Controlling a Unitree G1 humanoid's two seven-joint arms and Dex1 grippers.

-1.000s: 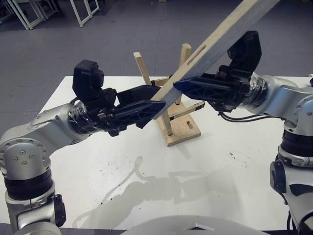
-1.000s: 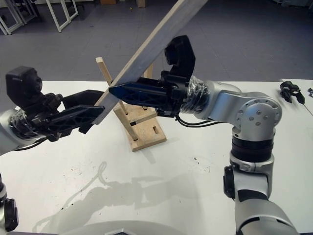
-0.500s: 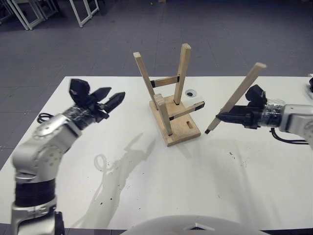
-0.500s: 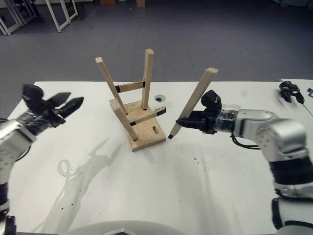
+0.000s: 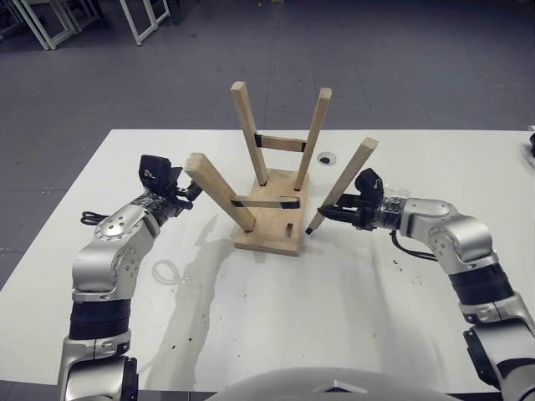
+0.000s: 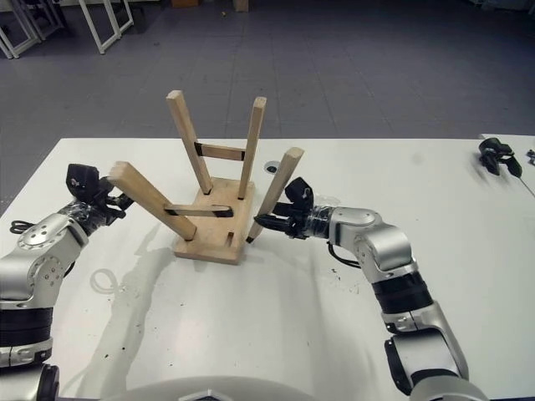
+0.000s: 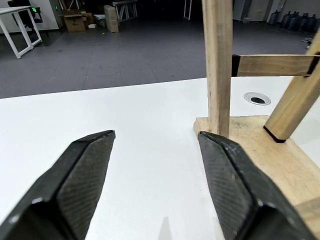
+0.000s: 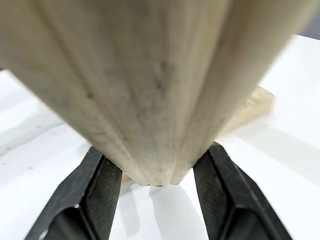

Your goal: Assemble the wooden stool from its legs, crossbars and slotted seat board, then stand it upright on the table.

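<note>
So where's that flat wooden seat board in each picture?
Left eye view: seat board at centre.
Right eye view: left of centre.
Left wrist view: just past the left gripper.
Right wrist view: a sliver behind the held leg.
Landmark: round table hole just beyond it.

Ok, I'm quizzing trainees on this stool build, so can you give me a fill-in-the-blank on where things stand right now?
The seat board has ___ legs fitted in it.
The right gripper is ___ on the loose leg.
The left gripper is ___.
The crossbars fitted so far number ___.
Missing words: three; shut; open; two.
</note>
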